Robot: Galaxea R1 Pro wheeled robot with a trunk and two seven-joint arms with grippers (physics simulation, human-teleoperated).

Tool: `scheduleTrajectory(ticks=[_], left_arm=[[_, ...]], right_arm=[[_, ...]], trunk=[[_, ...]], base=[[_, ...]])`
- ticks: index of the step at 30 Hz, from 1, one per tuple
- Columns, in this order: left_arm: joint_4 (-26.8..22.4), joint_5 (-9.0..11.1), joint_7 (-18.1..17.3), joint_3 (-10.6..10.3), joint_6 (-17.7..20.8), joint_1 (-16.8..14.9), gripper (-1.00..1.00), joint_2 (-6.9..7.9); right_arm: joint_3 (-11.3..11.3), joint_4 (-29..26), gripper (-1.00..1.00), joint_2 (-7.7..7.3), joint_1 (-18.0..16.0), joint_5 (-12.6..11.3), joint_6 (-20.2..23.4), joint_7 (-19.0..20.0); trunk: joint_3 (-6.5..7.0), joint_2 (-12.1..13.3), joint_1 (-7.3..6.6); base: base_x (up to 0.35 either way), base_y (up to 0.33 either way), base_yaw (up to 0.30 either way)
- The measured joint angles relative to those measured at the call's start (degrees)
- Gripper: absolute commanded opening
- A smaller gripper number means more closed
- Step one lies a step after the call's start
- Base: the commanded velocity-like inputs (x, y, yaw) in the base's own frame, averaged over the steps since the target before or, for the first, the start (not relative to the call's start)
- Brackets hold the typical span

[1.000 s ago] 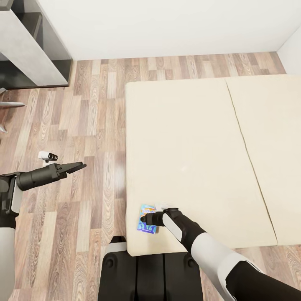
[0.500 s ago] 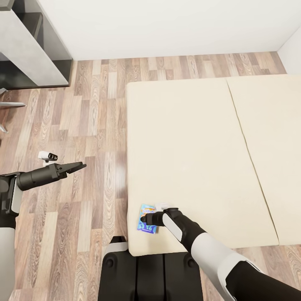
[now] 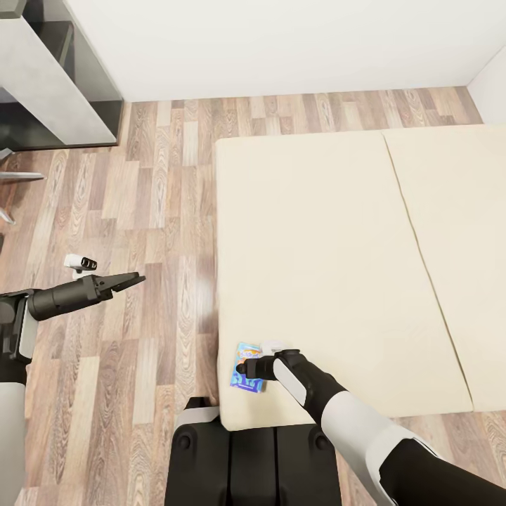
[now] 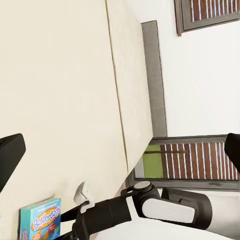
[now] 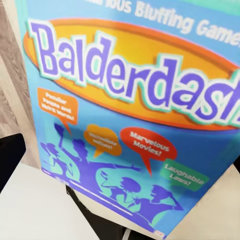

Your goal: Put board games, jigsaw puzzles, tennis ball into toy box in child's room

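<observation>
One bright blue board-game box (image 3: 247, 368) lies lower centre on the beige mattress (image 3: 316, 232), directly under the right gripper (image 3: 246, 368), whose finger spread I cannot tell; the left gripper (image 3: 130, 280), fingers wide open and empty, hangs well apart.

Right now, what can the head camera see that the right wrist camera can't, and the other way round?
The head view alone gives most of the bed, the wood floor, a grey shelf and the left gripper out over the floor. The right wrist view alone gives the lettering, "Balderdash". Both share the blue game box near the bed's corner, with the right gripper over it.
</observation>
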Motion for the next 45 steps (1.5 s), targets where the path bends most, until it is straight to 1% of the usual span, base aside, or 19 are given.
scheduleTrajectory(ticks=[24, 30, 45], left_arm=[[0.0, 0.02, 0.0, 0.08, 0.0, -0.02, 1.0, 0.07], [0.0, 0.01, 0.0, 0.09, 0.0, -0.02, 1.0, 0.04], [0.0, 0.01, 0.0, 0.09, 0.0, -0.02, 1.0, 0.07]], right_arm=[[0.01, 0.0, 1.0, 0.0, 0.0, 0.04, 0.0, 0.0], [-0.01, 0.0, 1.0, 0.0, 0.0, 0.05, 0.0, 0.0], [-0.01, 0.0, 1.0, 0.0, 0.0, 0.12, 0.0, -0.01]], trunk=[[0.0, 0.0, 0.0], [0.0, 0.0, 0.01], [0.0, 0.0, 0.0]], base=[[0.0, 0.022, 0.0], [-0.045, 0.1, 0.0], [-0.005, 0.029, 0.0]])
